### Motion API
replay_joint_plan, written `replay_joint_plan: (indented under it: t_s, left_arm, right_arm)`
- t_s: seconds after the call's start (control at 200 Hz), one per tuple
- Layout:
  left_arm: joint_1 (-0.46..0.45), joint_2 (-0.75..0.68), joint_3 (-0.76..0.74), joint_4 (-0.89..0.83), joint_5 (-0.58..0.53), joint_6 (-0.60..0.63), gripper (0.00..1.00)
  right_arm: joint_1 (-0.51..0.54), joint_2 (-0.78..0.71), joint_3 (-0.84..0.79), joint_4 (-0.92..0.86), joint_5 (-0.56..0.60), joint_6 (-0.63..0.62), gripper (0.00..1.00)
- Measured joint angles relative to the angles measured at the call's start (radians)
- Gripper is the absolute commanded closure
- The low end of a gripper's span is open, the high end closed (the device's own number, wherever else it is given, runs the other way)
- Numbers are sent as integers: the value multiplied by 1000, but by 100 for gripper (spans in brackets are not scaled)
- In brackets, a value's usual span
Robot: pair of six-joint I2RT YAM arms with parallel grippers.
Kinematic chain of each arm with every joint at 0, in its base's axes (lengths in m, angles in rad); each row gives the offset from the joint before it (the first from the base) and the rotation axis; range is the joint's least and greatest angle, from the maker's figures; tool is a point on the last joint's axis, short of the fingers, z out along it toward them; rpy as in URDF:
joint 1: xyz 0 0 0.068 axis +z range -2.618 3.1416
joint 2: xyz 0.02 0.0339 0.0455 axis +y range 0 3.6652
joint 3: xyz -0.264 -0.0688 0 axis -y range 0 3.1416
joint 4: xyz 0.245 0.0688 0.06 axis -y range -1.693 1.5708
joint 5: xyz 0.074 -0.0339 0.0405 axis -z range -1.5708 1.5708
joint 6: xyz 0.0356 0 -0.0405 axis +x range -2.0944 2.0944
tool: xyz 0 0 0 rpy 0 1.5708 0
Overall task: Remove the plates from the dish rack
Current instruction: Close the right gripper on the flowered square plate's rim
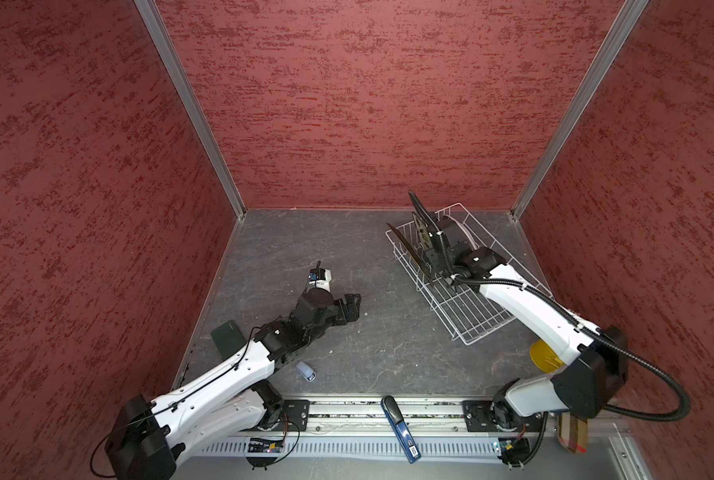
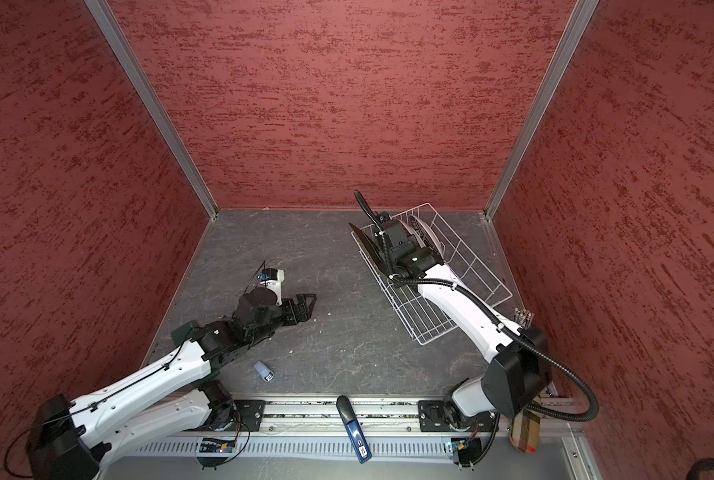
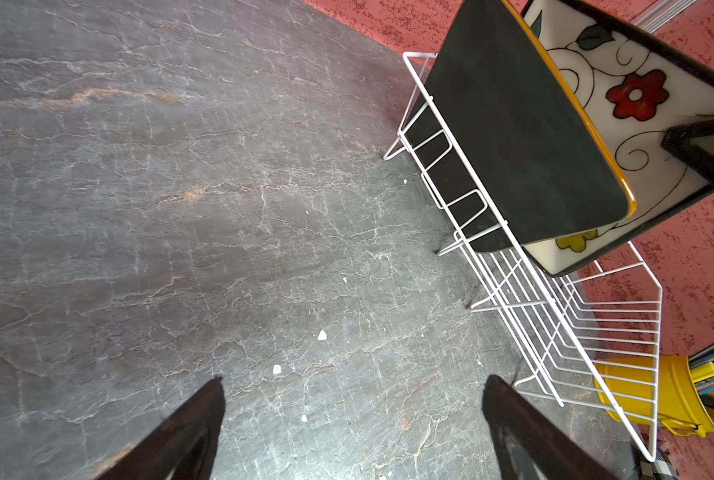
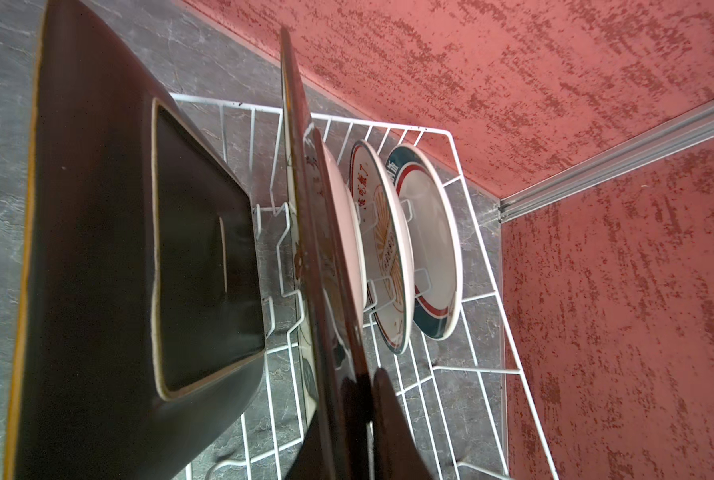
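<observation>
Where your right gripper (image 4: pixel 359 386) reaches into the far end of the rack, its jaws are pinched tight on the upper rim of the cream flowered plate (image 3: pixel 596 124), one finger on each face of the thin edge. That plate stands on edge and tilted, and the wrist views do not settle whether its lower edge rests on the wires. Just beside it, the dark brown square plate (image 4: pixel 98 249) leans on edge along the long side of the rack that faces your left arm, its footed underside turned toward the gripped plate. On the other side of the gripped plate you have three round ones upright between the prongs. First is a white plate (image 4: pixel 343 216) showing its plain back, then an orange-sunburst plate (image 4: pixel 382 249), then the teal-rimmed plate (image 4: pixel 430 232) nearest the opposite long side. All five crowd the far end of the white wire dish rack (image 1: pixel 471 316), which lies slantwise on the right of the dark grey stone-patterned table (image 1: pixel 347 249) in both top views. A yellow cup of pens (image 3: pixel 671 395) stands just beyond the rack's near corner, close to your right arm. Your left gripper (image 3: pixel 353 380) hangs low over bare table left of centre, well apart from the rack, its jaws spread wide and holding nothing.
</observation>
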Motion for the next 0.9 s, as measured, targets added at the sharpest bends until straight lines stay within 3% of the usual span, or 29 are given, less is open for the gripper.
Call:
replay_joint_plan:
  t_s: [0.902]
  left_arm:
    - [-5,-16,50,10,26,-14,8]
  right_arm:
    - [62,-95,0,22,18,-90,100]
